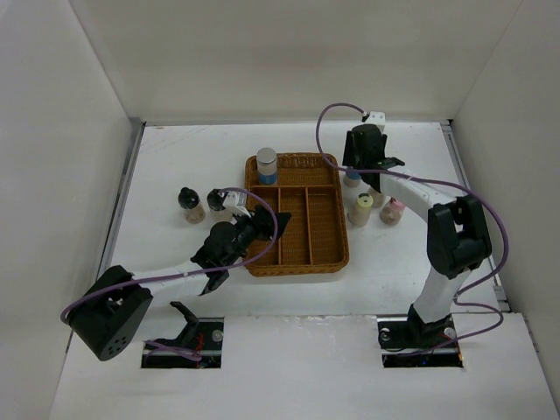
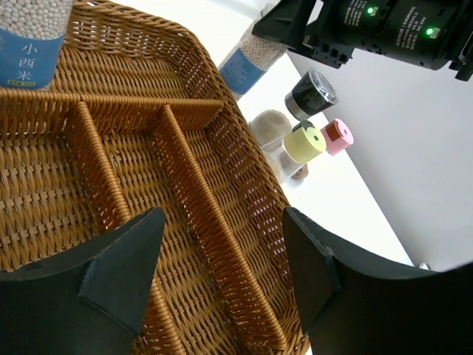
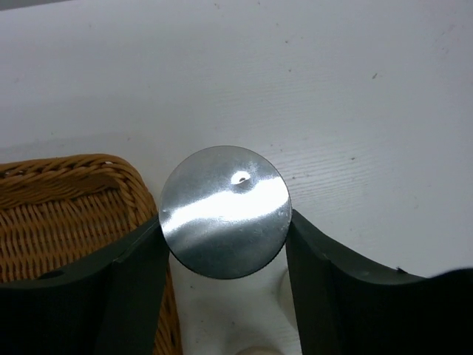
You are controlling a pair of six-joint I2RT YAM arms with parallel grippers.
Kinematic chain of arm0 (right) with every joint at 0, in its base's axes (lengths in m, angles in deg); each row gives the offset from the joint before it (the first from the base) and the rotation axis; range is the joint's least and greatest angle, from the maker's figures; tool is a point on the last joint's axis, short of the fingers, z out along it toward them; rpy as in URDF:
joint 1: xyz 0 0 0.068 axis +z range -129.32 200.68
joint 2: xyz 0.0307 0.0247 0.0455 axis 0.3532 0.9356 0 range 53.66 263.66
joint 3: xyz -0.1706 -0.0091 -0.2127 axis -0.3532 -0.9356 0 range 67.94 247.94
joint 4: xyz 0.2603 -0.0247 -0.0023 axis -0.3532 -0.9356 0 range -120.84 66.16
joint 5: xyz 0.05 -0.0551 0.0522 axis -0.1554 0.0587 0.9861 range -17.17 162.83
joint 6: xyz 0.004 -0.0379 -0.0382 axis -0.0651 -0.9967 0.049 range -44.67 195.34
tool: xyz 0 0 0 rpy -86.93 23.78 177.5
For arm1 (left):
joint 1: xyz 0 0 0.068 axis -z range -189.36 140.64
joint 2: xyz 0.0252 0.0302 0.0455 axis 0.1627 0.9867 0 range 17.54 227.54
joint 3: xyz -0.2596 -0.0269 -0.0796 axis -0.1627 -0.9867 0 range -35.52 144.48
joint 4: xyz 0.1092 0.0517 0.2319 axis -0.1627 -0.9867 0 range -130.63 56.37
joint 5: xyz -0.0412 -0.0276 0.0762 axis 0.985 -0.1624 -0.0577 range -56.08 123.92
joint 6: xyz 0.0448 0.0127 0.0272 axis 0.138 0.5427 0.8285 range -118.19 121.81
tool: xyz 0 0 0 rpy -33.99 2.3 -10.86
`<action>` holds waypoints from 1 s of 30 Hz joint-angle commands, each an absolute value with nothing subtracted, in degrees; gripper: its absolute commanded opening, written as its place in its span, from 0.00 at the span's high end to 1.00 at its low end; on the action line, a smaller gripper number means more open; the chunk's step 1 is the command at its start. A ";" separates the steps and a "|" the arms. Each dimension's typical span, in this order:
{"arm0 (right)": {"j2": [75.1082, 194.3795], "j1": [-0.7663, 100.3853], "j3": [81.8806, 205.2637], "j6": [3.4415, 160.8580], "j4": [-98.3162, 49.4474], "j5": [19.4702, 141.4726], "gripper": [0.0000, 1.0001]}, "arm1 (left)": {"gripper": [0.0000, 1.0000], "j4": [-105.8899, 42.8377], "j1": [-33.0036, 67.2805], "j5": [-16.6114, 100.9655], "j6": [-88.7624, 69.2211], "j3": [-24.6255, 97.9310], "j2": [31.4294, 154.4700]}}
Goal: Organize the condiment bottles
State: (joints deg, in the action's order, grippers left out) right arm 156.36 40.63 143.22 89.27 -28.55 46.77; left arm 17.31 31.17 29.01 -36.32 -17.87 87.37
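Note:
A brown wicker tray [image 1: 328, 236] lies mid-table. One white blue-band jar [image 1: 266, 164] stands in its back left compartment, also seen in the left wrist view [image 2: 29, 37]. My left gripper [image 1: 261, 220] hovers open and empty over the tray's left side [image 2: 222, 222]. My right gripper [image 1: 363, 162] is closed on the second blue-band jar [image 2: 247, 63], which stands on the table by the tray's back right corner. Its silver-grey cap [image 3: 225, 211] fills the gap between the fingers. Cream-capped [image 1: 360, 208] and pink-capped [image 1: 392, 210] jars stand right of the tray. Two dark-capped jars [image 1: 189, 205] [image 1: 216, 203] stand left of it.
White walls close the table on the left, back and right. In the left wrist view a dark-capped jar [image 2: 310, 92] and a beige-capped jar [image 2: 271, 126] stand among the right-hand group, close to the tray's rim [image 2: 244, 148].

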 commanded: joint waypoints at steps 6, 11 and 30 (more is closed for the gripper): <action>151.85 40.59 143.35 86.94 -18.14 46.64 0.56 | 0.36 21.65 31.03 29.61 -36.24 -18.64 87.06; 143.94 43.39 140.45 83.87 -13.83 42.08 0.57 | 0.34 21.74 31.11 28.91 -35.98 -18.82 86.54; 159.31 59.13 153.81 84.74 -11.62 46.90 0.57 | 0.31 24.11 29.71 27.76 -35.37 -21.28 83.02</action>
State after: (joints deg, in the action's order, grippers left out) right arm 157.25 58.68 147.79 84.64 -16.90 46.98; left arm 20.15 29.99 28.38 -35.97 -20.49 85.81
